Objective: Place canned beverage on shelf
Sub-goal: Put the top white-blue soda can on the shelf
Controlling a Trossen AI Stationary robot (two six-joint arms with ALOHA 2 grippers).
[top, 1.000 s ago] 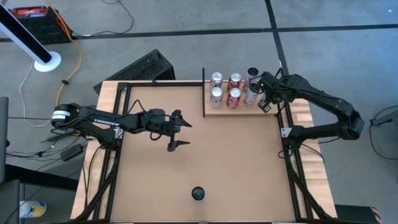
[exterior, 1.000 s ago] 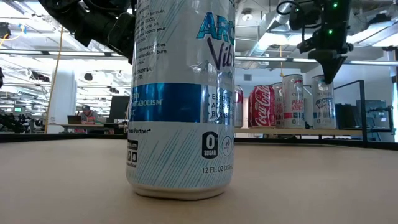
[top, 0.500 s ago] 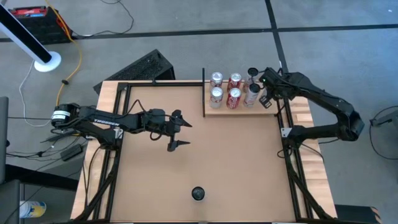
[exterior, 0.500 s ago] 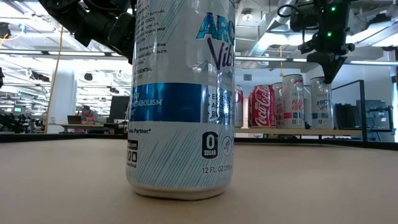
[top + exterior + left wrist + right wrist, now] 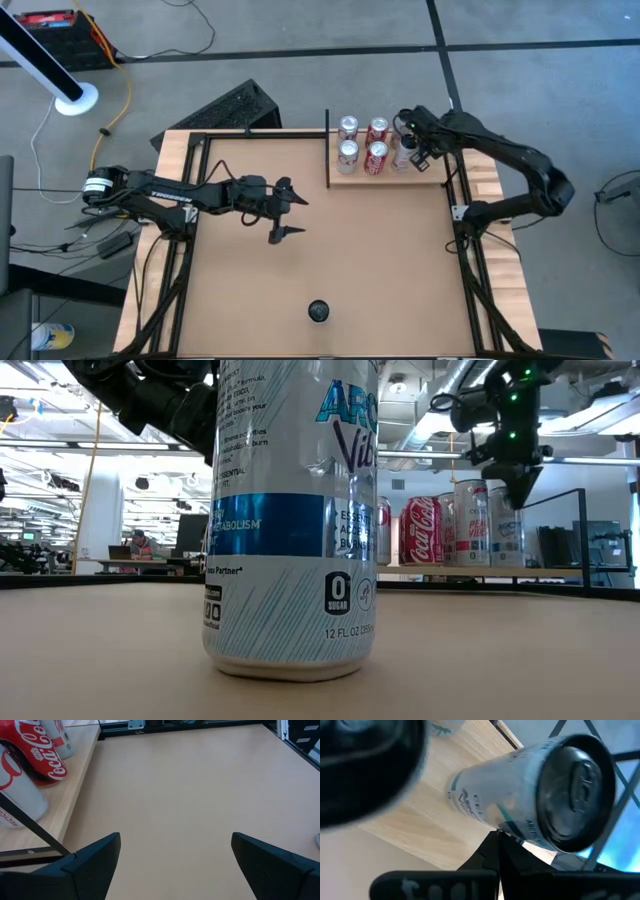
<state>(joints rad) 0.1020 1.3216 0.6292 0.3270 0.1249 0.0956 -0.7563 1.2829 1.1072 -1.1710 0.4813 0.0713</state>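
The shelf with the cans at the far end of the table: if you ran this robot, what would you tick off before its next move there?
1. Cans upright on the shelf: ok; the two red cans and the silver ones stand.
2. Newest silver can fully on the plank: ok in the right wrist view, near its corner.
3. Right gripper clear of that can: not ok; it hangs close above it, a finger beside the rim.
4. Right fingers open or shut: shut.
5. Left gripper out of the way: ok; open and empty, over mid-table.
6. A can left to place: ok; one can stands at the table's near edge.
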